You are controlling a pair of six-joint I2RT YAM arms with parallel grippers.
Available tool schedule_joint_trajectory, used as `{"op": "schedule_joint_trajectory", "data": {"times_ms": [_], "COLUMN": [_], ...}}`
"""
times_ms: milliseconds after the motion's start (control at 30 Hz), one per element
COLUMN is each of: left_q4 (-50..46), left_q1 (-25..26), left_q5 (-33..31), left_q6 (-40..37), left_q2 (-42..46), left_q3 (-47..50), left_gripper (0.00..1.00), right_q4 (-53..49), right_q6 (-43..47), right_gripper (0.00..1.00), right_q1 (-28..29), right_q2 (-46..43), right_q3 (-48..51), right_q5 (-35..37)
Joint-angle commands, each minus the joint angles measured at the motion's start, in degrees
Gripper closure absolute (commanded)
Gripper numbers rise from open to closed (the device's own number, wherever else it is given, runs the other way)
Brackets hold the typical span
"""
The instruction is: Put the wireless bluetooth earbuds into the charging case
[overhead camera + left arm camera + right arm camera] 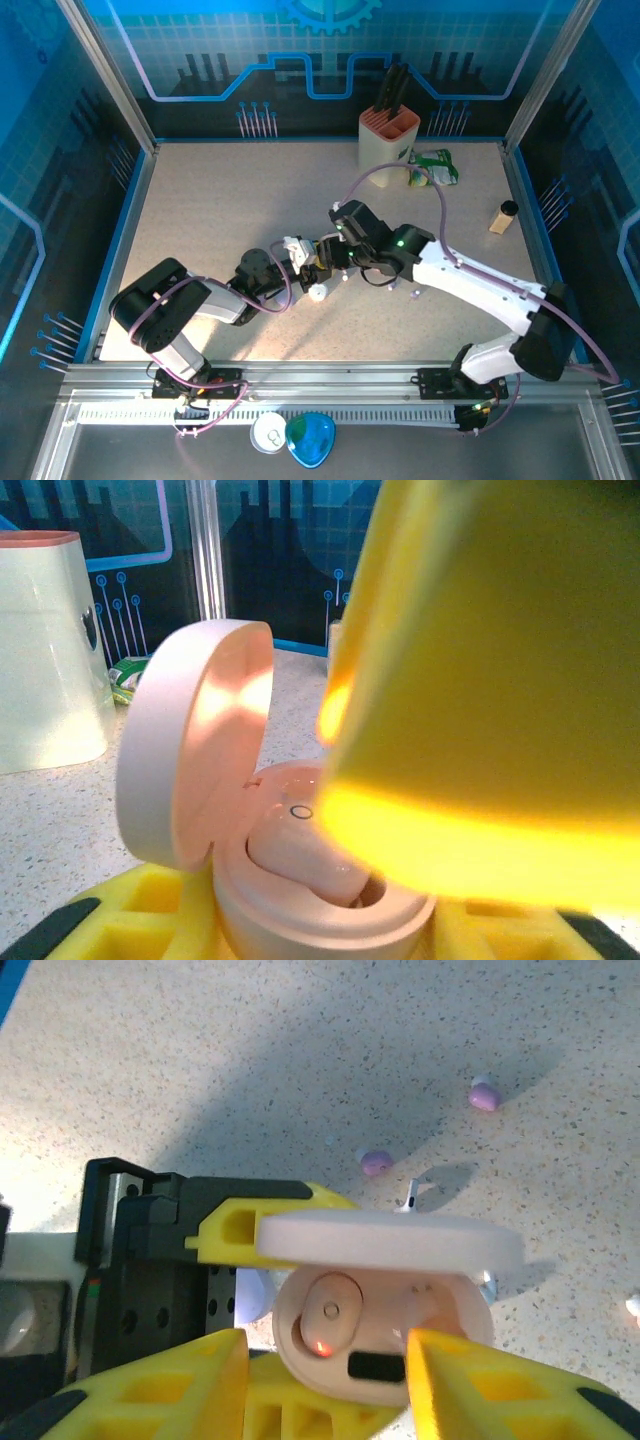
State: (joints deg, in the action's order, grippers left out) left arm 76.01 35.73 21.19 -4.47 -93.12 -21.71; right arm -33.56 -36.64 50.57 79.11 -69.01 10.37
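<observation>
Pink earbud (325,1322) sits seated in the open charging case (385,1345), which the left fingers (240,1222) clench. Right fingers (480,1390) hang parted, released, above. Next, probably: pick a lilac earbud (377,1162) off the desk (200,1040), right.

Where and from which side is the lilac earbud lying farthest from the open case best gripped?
Probably across its rounded body, coming from straight above: the lilac earbud lies loose on the flat table, with bare surface around it.
</observation>
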Motion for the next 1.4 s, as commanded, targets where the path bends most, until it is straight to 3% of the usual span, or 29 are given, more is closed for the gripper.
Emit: {"op": "schedule_joint_trajectory", "data": {"times_ms": [0, 167, 267, 400, 500, 700, 833, 1367], "left_q4": [2.4, 1.6, 0.4, -2.1, -5.3, -11.9, -13.4, -15.0], "left_q1": [-0.4, -0.4, -0.5, -0.4, -0.5, -0.4, -0.4, -0.3], "left_q5": [-0.4, -0.6, -0.3, 0.1, 0.1, -0.5, -0.3, 0.3], "left_q6": [0.8, 0.8, 1.2, 1.3, 0.8, -0.8, -0.9, -0.9], "left_q2": [0.5, 1.8, 3.3, 6.4, 9.8, 15.2, 16.2, 16.0], "left_q3": [0.4, 1.2, 1.7, 2.5, 3.1, 3.7, 3.5, 2.5], "left_gripper": [0.69, 0.69, 0.69, 0.69, 0.69, 0.68, 0.68, 0.68], "right_q4": [1.2, 4.5, 7.1, 11.4, 13.9, 25.2, 31.0, 39.6], "right_q6": [2.2, 1.5, -0.8, -1.3, -2.7, -8.4, -11.9, -18.4], "right_gripper": [0.50, 0.47, 0.47, 0.46, 0.46, 0.49, 0.57, 0.63], "right_q1": [-0.2, -4.8, -12.8, -24.2, -28.7, -30.1, -30.5, -33.9], "right_q2": [-6.5, -17.0, -21.1, -18.7, -13.4, -4.5, -0.3, 6.7], "right_q3": [3.0, 13.6, 21.7, 29.2, 31.0, 33.5, 34.5, 36.7], "right_q5": [0.2, 0.8, -2.9, -11.4, -16.3, -21.5, -23.0, -27.2]}}
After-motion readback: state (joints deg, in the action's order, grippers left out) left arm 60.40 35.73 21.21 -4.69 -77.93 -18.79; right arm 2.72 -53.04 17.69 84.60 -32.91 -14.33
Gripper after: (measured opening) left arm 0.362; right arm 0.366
